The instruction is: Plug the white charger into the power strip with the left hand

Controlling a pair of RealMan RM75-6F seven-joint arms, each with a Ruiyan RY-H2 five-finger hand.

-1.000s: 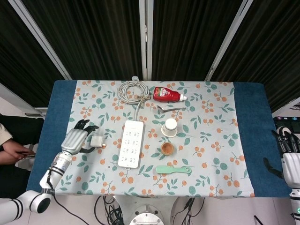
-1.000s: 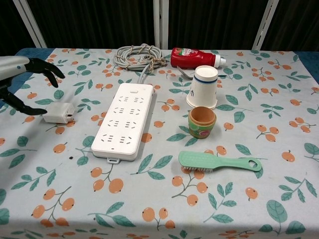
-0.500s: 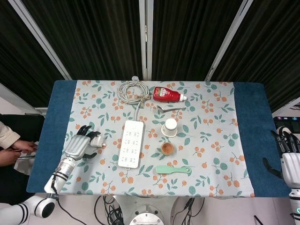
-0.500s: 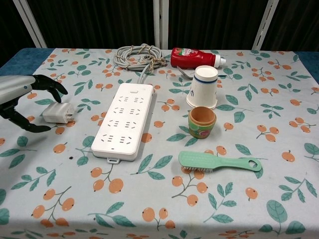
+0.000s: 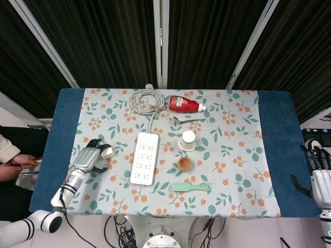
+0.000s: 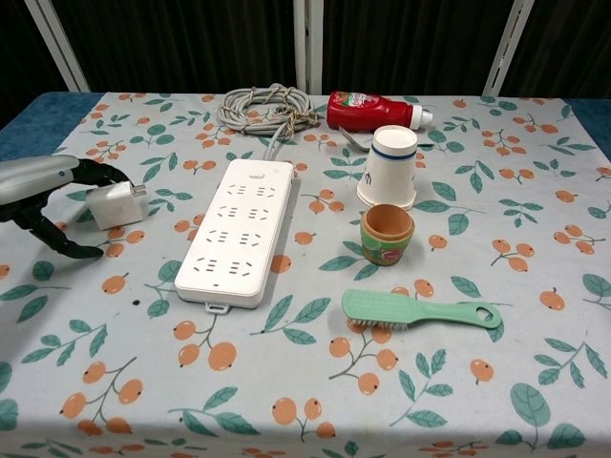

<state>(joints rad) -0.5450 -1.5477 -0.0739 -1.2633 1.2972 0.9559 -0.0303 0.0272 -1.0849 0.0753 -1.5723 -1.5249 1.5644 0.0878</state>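
Note:
The white charger is at the table's left side, tilted, with its prongs pointing right toward the power strip. My left hand touches it, fingers curled over its far top edge while the thumb reaches beneath. From above, the left hand partly covers the charger. The white power strip lies flat a short way to the right, sockets up; it also shows in the head view. My right hand hangs off the table's right edge, fingers apart, holding nothing.
The strip's coiled grey cable and a red ketchup bottle lie at the back. An upturned paper cup, a small clay cup and a green brush sit right of the strip. A person's hands show beyond the left edge.
My left hand moved toward the charger and its fingers curled over it. The charger has shifted and tilted from lying flat on the cloth. The right hand stayed still.

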